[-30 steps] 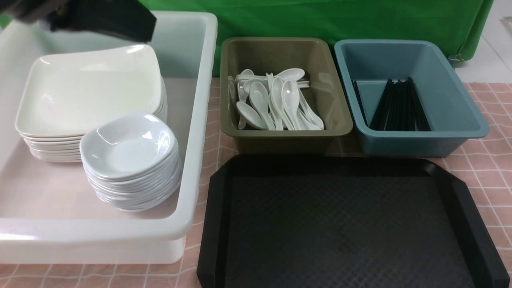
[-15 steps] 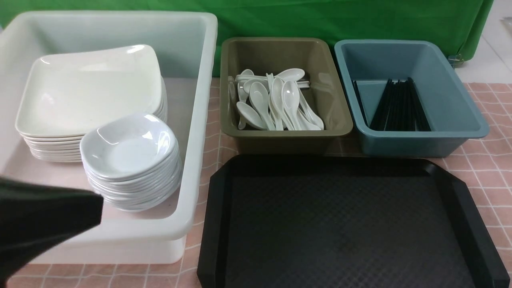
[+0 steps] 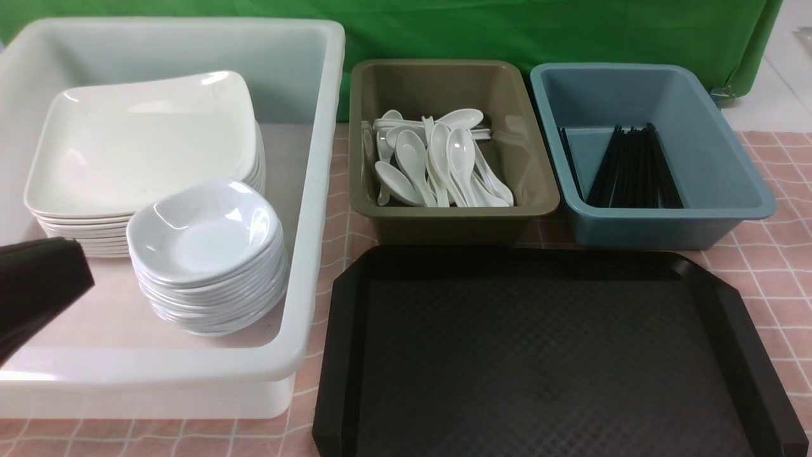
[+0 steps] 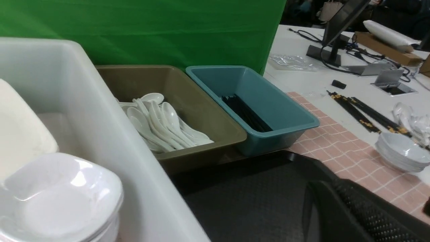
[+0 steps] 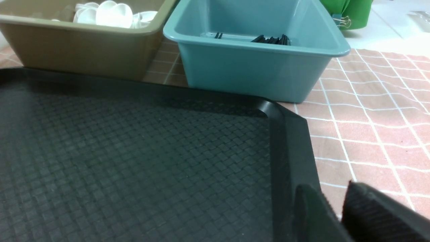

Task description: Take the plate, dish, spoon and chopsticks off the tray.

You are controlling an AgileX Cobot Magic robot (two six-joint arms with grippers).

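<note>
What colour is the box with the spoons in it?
Olive-brown; the box shows best in the front view.

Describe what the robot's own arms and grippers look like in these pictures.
Little shows. In the front view the left arm is a smooth matte black housing with a squared end. The left gripper has black fingers with a knurled, dotted pad surface. The right gripper has two black fingers, one smooth, one with a fine ribbed pad. No cables or markings are visible.

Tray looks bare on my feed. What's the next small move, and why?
Probably just pull the left arm back to rest and stop. The tray floor is bare; plates and dishes are stacked in the white tub, spoons are in the olive bin, and chopsticks are in the blue bin.
</note>
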